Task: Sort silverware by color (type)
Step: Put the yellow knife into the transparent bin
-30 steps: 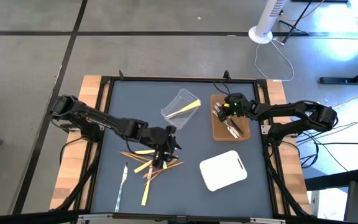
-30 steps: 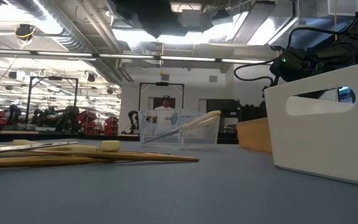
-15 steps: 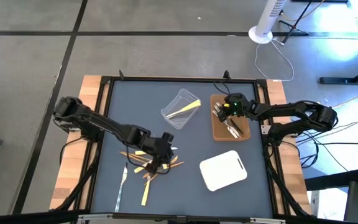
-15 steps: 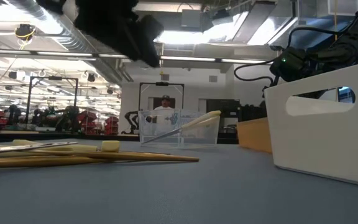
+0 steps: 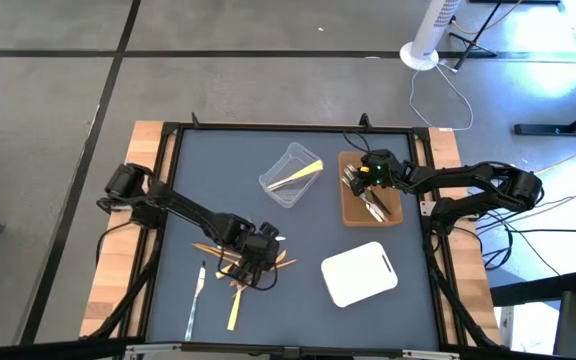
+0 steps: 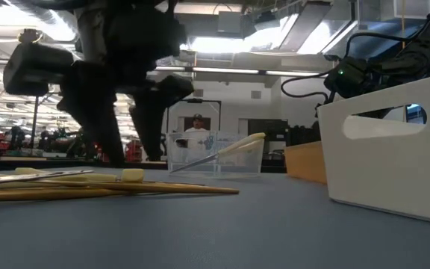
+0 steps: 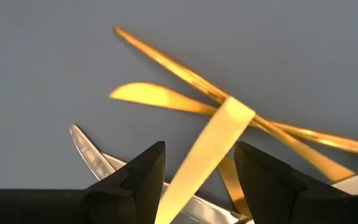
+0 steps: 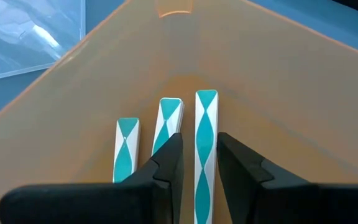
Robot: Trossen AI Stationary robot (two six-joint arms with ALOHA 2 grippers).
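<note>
A heap of pale yellow and orange-brown utensils (image 5: 240,268) lies flat on the mat, with a silver knife (image 5: 196,292) beside it. My left gripper (image 5: 255,258) is low over the heap and open. In the left wrist view its fingers stand on either side of a pale yellow handle (image 7: 207,155). My right gripper (image 5: 366,176) hangs over the brown tray (image 5: 392,212) with its fingers a little apart. Three white and teal handles (image 8: 169,118) lie on the tray floor, and one (image 8: 206,130) shows between the fingers. Another pale yellow utensil (image 5: 298,175) leans in the clear tub (image 5: 280,185).
A white tray (image 5: 360,272) sits on the mat to the right of the heap, near the front edge. The tub stands between the heap and the brown tray. Bare mat (image 5: 208,170) lies toward the far left corner. A person (image 6: 198,123) stands far back in the room.
My left gripper has moved toward the table's near edge and come down onto the heap, dropping into the low view until its fingers reach the utensils. The utensils and my right arm have stayed where they were.
</note>
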